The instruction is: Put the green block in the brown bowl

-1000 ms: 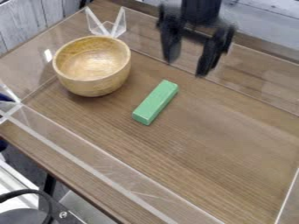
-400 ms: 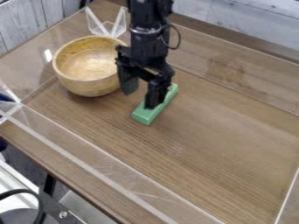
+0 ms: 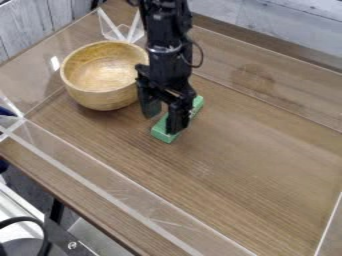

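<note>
- The gripper [image 3: 166,112] is pointing down over the green block [image 3: 177,121], jaws spread apart astride it.
- The brown bowl [image 3: 102,73] is sitting just beside the block.

green block [image 3: 173,122]: bright green | brown bowl [image 3: 104,75]: light brown (grain visible, paler inside) | gripper [image 3: 166,106]: black

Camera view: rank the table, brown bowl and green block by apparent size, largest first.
1. Table, filling most of the view.
2. Brown bowl.
3. Green block, partly hidden by the end effector, so only part shows.
</note>
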### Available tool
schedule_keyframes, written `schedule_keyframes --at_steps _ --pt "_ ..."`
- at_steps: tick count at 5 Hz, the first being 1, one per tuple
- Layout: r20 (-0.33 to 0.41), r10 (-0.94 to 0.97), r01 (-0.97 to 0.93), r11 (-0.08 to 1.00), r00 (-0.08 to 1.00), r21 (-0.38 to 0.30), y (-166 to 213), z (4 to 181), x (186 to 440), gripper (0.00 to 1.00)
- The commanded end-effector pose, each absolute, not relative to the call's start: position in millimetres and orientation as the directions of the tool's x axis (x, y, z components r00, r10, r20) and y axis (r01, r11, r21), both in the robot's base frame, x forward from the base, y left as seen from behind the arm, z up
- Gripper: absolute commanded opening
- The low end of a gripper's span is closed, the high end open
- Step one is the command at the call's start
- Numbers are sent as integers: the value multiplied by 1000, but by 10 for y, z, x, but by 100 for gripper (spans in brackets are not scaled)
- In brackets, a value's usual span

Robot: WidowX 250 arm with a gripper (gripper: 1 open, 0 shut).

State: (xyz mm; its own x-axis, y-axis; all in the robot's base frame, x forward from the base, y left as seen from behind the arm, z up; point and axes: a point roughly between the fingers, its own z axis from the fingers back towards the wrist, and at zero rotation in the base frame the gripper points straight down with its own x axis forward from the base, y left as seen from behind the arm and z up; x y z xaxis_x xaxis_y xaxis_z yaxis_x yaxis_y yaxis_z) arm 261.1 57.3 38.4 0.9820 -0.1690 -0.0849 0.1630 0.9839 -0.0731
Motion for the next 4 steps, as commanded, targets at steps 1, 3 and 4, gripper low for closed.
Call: schedule_keyframes --at_steps 1,3,4 --pt "-17 -151 149 986 988 -73 594 405 2724 100" --pt "6 -142 142 984 990 -105 606 380 2635 0" --pt "15 -118 119 989 993 -86 568 421 2609 0"
